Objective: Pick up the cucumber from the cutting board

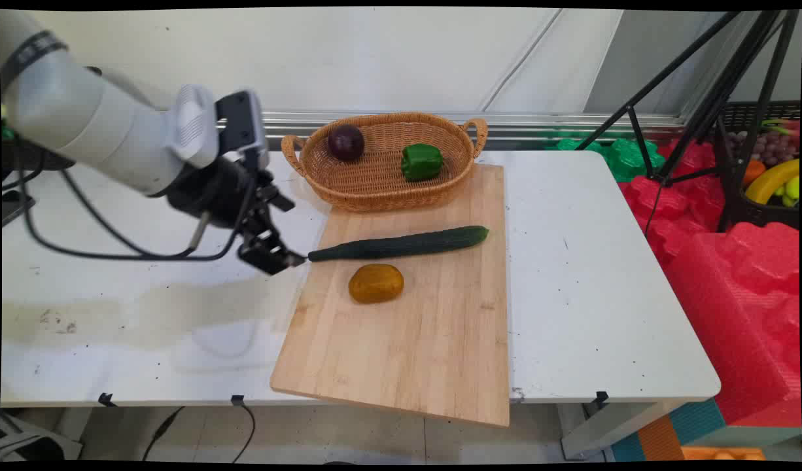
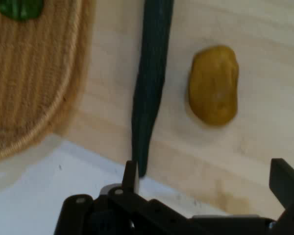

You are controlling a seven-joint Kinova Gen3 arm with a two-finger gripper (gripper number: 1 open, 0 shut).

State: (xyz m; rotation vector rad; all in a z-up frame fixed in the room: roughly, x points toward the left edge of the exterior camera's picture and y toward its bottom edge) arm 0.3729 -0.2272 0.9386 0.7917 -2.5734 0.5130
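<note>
Gripper (image 2: pixel 206 178) spread wide at the cucumber's (image 1: pixel 401 243) 9 o'clock tip, potato (image 1: pixel 375 283) at its 7; grabbing so near the end, it'd probably tip or roll

Hand camera: I'm over the board's edge, at the cucumber's tip.

I see my gripper (image 2: pixel 206 178) with its fingers (image 2: pixel 131 177) spread apart, one just beside the near tip of the dark green cucumber (image 2: pixel 149 83), the other off toward the picture's right edge. The cucumber runs up from there across the wooden cutting board (image 2: pixel 264 147) and out of the top of the picture. To its right a yellow-brown potato (image 2: pixel 213 84) lies on the board, apart from the cucumber. On the left is the wicker basket (image 2: pixel 34 88) with a bit of green pepper (image 2: pixel 17 7) at the top corner. The white table (image 2: pixel 34 191) shows below the basket.
</note>
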